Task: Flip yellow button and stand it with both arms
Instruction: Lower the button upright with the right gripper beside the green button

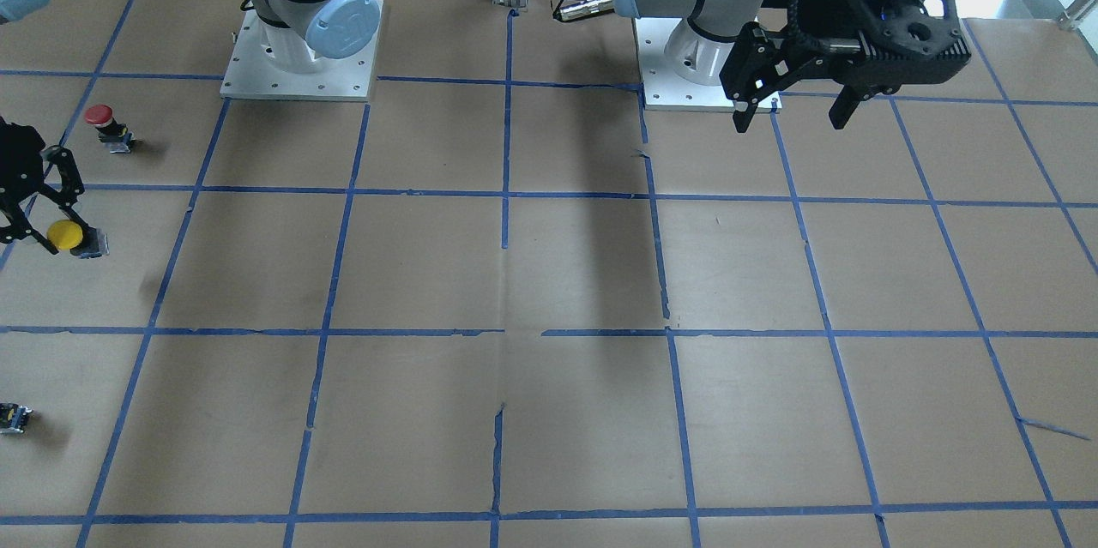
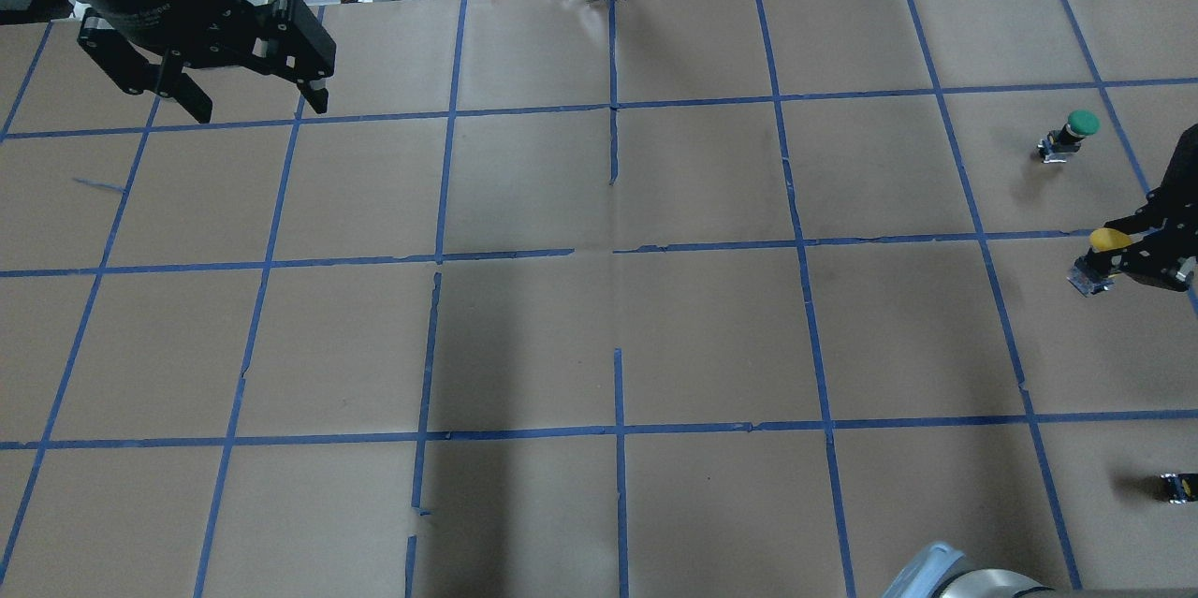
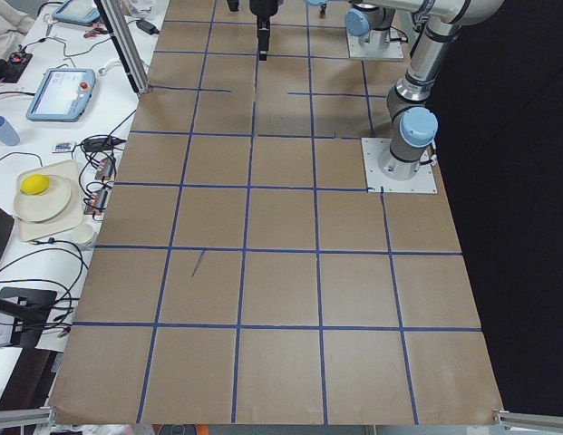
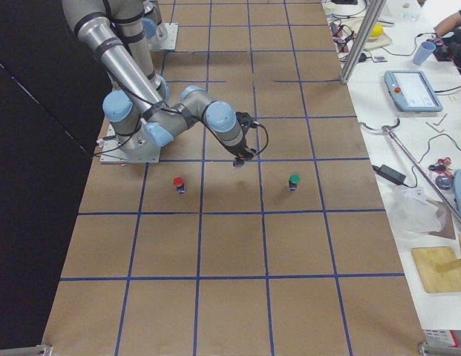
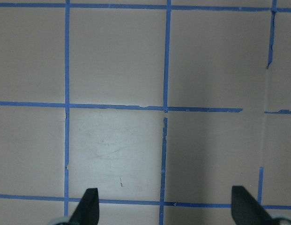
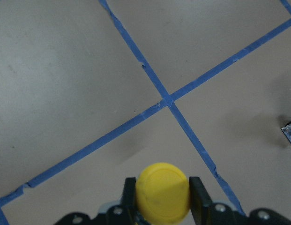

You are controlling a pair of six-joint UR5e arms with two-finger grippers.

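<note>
The yellow button (image 1: 65, 234) is upright in my right gripper (image 1: 57, 224), at the far right of the table. Its grey body (image 1: 90, 244) sticks out past the fingers. In the overhead view the cap (image 2: 1109, 239) and the body (image 2: 1090, 279) show at my right gripper (image 2: 1128, 254). In the right wrist view the round yellow cap (image 6: 162, 192) sits between the two black fingers (image 6: 197, 194), which are shut on it, well above the paper. My left gripper (image 1: 789, 115) is open and empty, high over the far left of the table (image 2: 248, 107).
A red-capped button (image 1: 107, 126) stands near the right arm's base. A green-capped button (image 2: 1072, 135) stands farther out. The red-capped button's body shows at the right edge of the overhead view. The brown paper has a blue tape grid (image 2: 613, 261).
</note>
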